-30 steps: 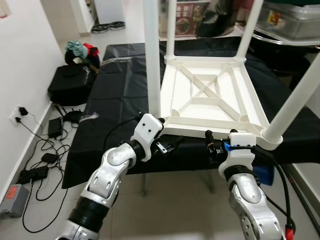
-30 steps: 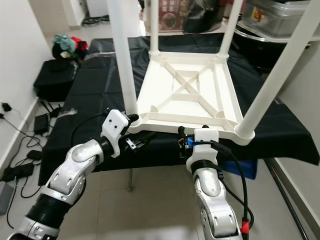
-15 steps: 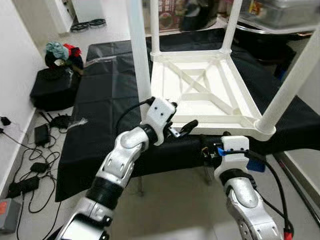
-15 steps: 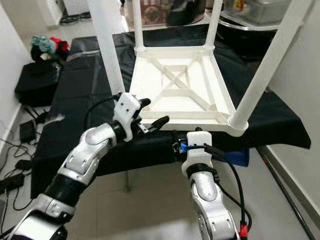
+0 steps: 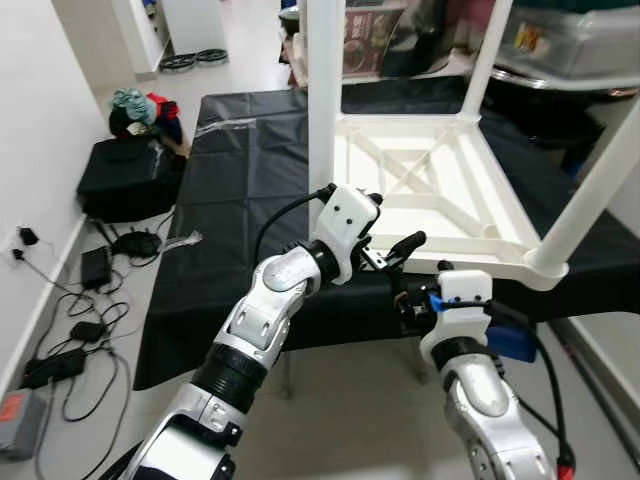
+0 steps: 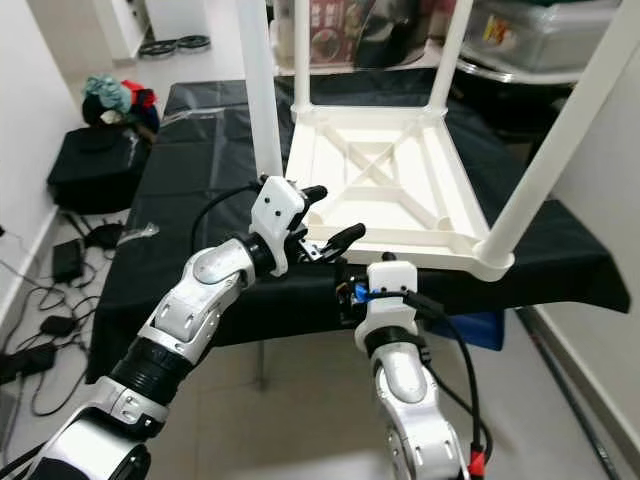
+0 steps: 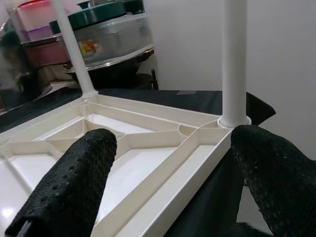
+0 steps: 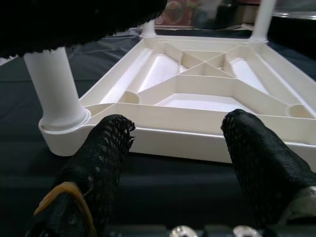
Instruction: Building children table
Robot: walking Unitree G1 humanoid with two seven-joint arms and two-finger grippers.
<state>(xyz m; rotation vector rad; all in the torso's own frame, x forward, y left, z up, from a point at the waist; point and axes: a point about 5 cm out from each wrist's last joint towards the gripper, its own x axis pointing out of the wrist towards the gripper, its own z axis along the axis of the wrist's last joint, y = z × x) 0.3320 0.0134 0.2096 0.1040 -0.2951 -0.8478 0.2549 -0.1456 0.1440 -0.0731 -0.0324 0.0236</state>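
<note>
A white plastic children's table (image 5: 440,200) lies upside down on a black-covered bench (image 5: 240,200), its four white legs pointing up. My left gripper (image 5: 390,235) is open at the table's near rim, just right of the near-left leg (image 5: 322,100); its wrist view looks across the ribbed underside (image 7: 148,148) between the two fingers (image 7: 69,187). Lower down, my right gripper (image 5: 410,300) is open just in front of the near rim (image 8: 197,143), with nothing between its fingers (image 8: 261,163).
A black bag (image 5: 130,175) and a heap of clothes (image 5: 140,105) lie on the floor at left, with cables and adapters (image 5: 90,290) along the wall. Storage boxes (image 5: 570,40) stand on a shelf at back right. A blue object (image 5: 510,345) sits under the bench.
My left arm has risen and swung right, from under the near-left corner to the near rim. The right gripper has moved at about the same height. The camera has shifted.
</note>
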